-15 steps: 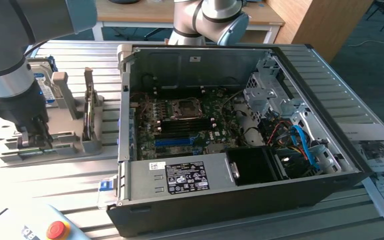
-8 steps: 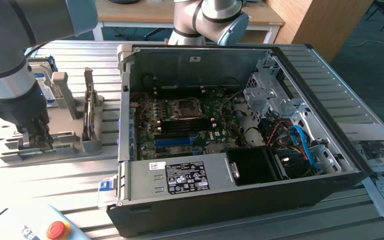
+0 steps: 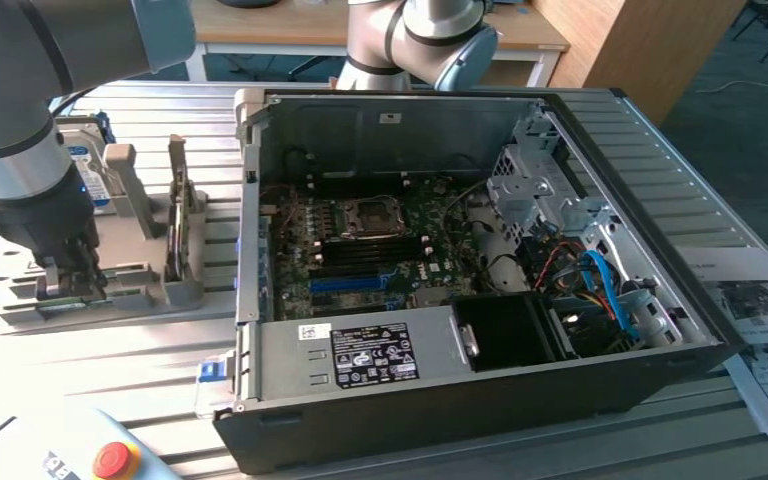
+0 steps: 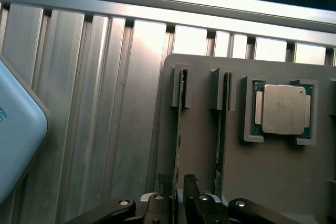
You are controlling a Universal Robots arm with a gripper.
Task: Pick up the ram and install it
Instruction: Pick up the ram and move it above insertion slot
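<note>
**Gripper astride the ram in its holder, not yet lifted**

The ram (image 4: 179,129) stands on its long edge in a slot of the gray holder (image 4: 199,150). The wrist view looks along its thin green top edge. The gripper (image 4: 177,183) is nearly closed. Its dark fingers (image 4: 190,188) sit one on each side of the stick, with a gap showing between them. I cannot tell whether either finger touches the board.

A second stick (image 4: 222,129) stands in the neighbouring slot, parallel and just beside the first. Beyond it a square silver processor chip (image 4: 283,109) lies flat in its own recess. The holder rests on the ribbed aluminium desk (image 4: 105,103).

The exterior view adds the wider layout. The gripper (image 3: 71,285) is down at the holder (image 3: 131,295), at that view's left. The open computer case (image 3: 518,395) lies on its side to the right of the holder, with its motherboard (image 3: 398,250) exposed. A red button (image 3: 115,460) sits near the front edge, and papers (image 3: 758,320) lie at the far right.
</note>
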